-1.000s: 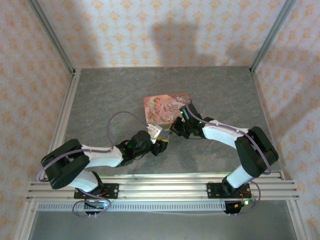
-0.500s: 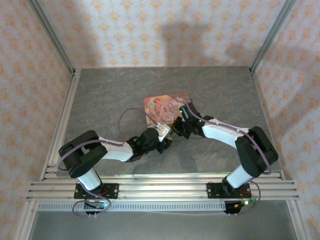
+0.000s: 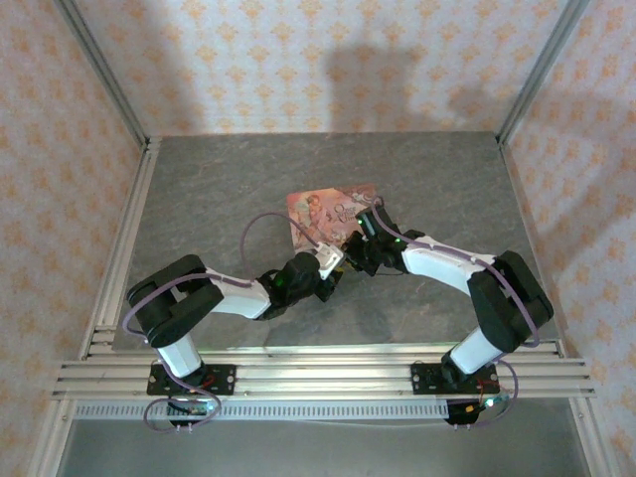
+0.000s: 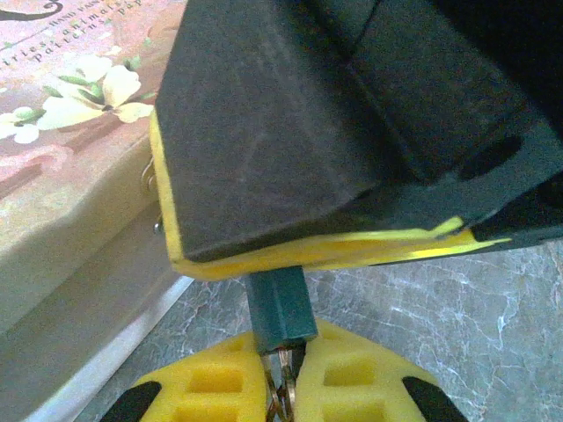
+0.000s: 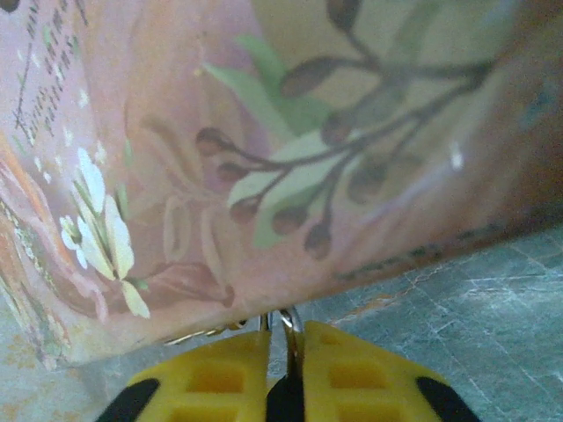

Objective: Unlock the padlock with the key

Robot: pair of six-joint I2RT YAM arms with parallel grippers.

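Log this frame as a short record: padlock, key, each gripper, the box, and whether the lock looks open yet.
padlock: blue body, held between both grippers, close to the box
key: thin metal piece at the padlock's base, apparently the key
left gripper: shut on the key
right gripper: shut on the padlock's wire loop
pink box: just behind both grippers
lock state: cannot tell

Right gripper nearer padlock (image 4: pixel 280 304)
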